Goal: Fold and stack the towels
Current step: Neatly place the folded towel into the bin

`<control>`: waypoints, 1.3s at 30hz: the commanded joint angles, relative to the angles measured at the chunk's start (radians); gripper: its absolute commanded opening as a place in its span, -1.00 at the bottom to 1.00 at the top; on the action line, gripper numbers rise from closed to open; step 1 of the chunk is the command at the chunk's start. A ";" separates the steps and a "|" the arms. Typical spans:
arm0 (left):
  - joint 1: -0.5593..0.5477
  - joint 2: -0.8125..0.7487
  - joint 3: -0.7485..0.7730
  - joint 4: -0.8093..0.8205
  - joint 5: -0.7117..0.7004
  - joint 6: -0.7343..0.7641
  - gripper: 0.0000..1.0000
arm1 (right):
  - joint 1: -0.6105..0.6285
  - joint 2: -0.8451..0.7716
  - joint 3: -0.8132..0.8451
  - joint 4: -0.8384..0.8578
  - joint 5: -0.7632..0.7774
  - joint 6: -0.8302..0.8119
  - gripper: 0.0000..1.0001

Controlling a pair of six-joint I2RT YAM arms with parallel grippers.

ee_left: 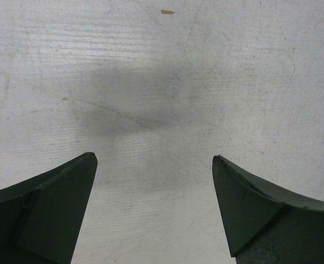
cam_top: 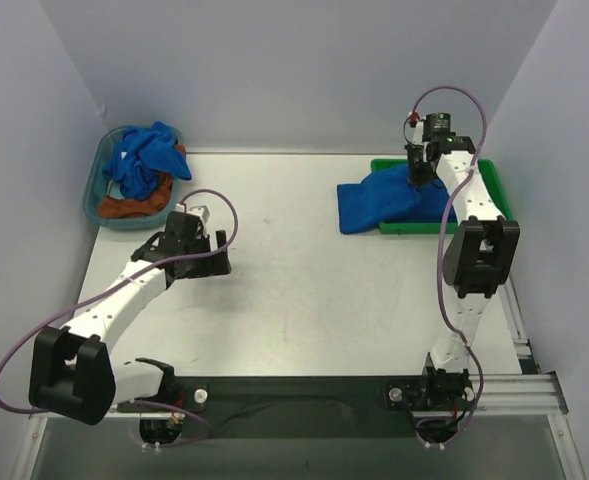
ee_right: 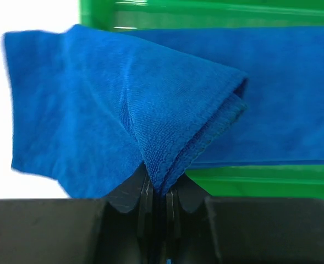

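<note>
right gripper clamped on the folded edge of a royal-blue towel, which drapes partly in the green tray and partly on the table, far right. left gripper hangs over bare table, fingers wide apart, holding nothing. more blue towels heaped on an orange-brown cloth in the bin, far left.
</note>
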 commanded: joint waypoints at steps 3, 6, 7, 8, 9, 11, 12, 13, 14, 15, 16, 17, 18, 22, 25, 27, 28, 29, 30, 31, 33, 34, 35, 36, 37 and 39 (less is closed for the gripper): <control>0.009 0.017 0.006 0.048 0.012 0.014 0.95 | -0.049 0.024 0.089 -0.055 0.087 -0.099 -1.00; 0.009 0.022 0.007 0.048 0.012 0.015 0.95 | -0.061 0.031 0.092 -0.054 0.102 -0.106 -1.00; 0.009 0.024 0.006 0.048 0.011 0.014 0.95 | -0.066 0.031 0.097 -0.054 0.102 -0.103 -1.00; 0.009 0.028 0.004 0.048 0.012 0.014 0.95 | -0.076 0.034 0.098 -0.052 0.102 -0.100 -1.00; 0.007 0.031 0.004 0.050 0.011 0.017 0.95 | -0.084 0.034 0.100 -0.048 0.102 -0.093 -1.00; 0.007 0.036 0.004 0.050 0.011 0.015 0.95 | -0.105 0.034 0.101 -0.040 0.102 -0.077 -1.00; 0.007 0.036 0.004 0.050 0.011 0.018 0.95 | -0.113 0.034 0.100 -0.025 0.137 -0.070 -1.00; 0.007 0.040 0.003 0.048 0.009 0.019 0.95 | -0.118 0.032 0.100 -0.014 0.144 -0.067 -1.00; 0.009 0.047 0.004 0.050 0.009 0.019 0.95 | -0.125 0.029 0.097 -0.003 0.148 -0.067 -1.00; 0.009 0.050 0.006 0.048 0.009 0.017 0.95 | -0.133 0.029 0.097 0.018 0.150 -0.067 -1.00; 0.009 0.054 0.006 0.048 0.014 0.020 0.95 | -0.139 0.031 0.101 0.026 0.151 -0.067 -1.00; 0.009 0.060 0.007 0.048 0.015 0.019 0.95 | -0.144 0.034 0.111 0.034 0.151 -0.066 -1.00; 0.007 0.064 0.009 0.048 0.017 0.019 0.95 | -0.152 0.038 0.115 0.046 0.148 -0.064 -1.00; 0.007 0.071 0.007 0.048 0.011 0.022 0.95 | -0.167 0.058 0.128 0.075 0.153 -0.070 -1.00; 0.007 0.076 0.009 0.050 0.009 0.022 0.95 | -0.175 0.069 0.128 0.087 0.156 -0.075 -1.00; 0.007 0.082 0.010 0.048 0.009 0.023 0.95 | -0.179 0.075 0.125 0.095 0.161 -0.076 -1.00; 0.009 0.083 0.010 0.050 0.011 0.023 0.95 | -0.184 0.077 0.117 0.100 0.159 -0.076 -1.00; 0.009 0.085 0.010 0.050 0.011 0.023 0.95 | -0.185 0.081 0.117 0.103 0.159 -0.076 -1.00; 0.007 0.087 0.012 0.050 0.011 0.023 0.95 | -0.187 0.084 0.115 0.106 0.159 -0.075 -1.00; 0.009 0.088 0.010 0.050 0.011 0.023 0.95 | -0.188 0.086 0.111 0.107 0.158 -0.075 -1.00; 0.007 0.091 0.012 0.048 0.011 0.025 0.95 | -0.190 0.090 0.106 0.112 0.148 -0.070 -1.00; 0.007 0.093 0.013 0.050 0.012 0.025 0.95 | -0.191 0.090 0.102 0.113 0.150 -0.067 -1.00; 0.009 0.096 0.015 0.047 0.012 0.026 0.95 | -0.195 0.090 0.095 0.118 0.153 -0.063 -1.00; 0.007 0.096 0.015 0.047 0.012 0.025 0.95 | -0.196 0.090 0.092 0.120 0.153 -0.057 -1.00; 0.007 0.097 0.012 0.048 0.012 0.025 0.95 | -0.201 0.090 0.091 0.121 0.155 -0.050 -1.00; 0.009 0.097 0.012 0.048 0.012 0.026 0.95 | -0.210 0.089 0.083 0.124 0.161 -0.035 -1.00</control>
